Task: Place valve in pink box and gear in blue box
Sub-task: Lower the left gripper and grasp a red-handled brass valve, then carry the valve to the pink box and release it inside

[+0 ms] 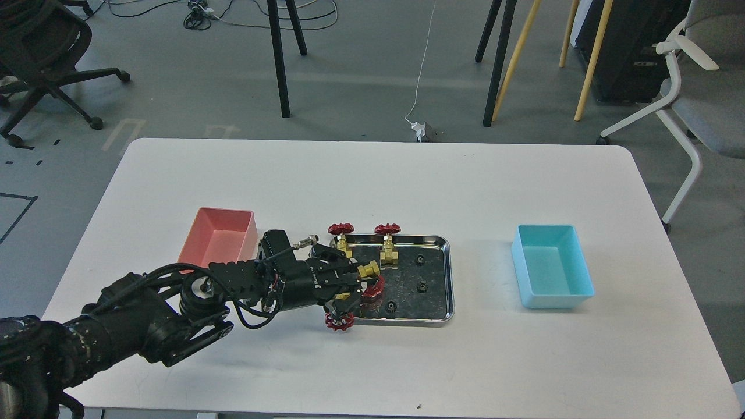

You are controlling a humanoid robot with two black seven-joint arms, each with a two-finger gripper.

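My left gripper (356, 280) reaches over the left end of the steel tray (447, 273) and is shut on a valve (369, 270). Its brass body sticks out to the right and its red handwheel hangs just below. Two more valves stand at the tray's back edge (341, 231) (387, 233). Another lies at the front left corner (339, 320). Three black gears (420, 260) (423, 286) (391, 305) lie in the tray's right half. The pink box (218, 241) sits just left of my wrist. The blue box (552, 266) sits at the right. My right gripper is out of view.
The white table (372, 180) bears the tray in the middle between the two boxes. My left forearm crosses the table's front left part. Chairs, stand legs and cables are on the floor beyond the far edge.
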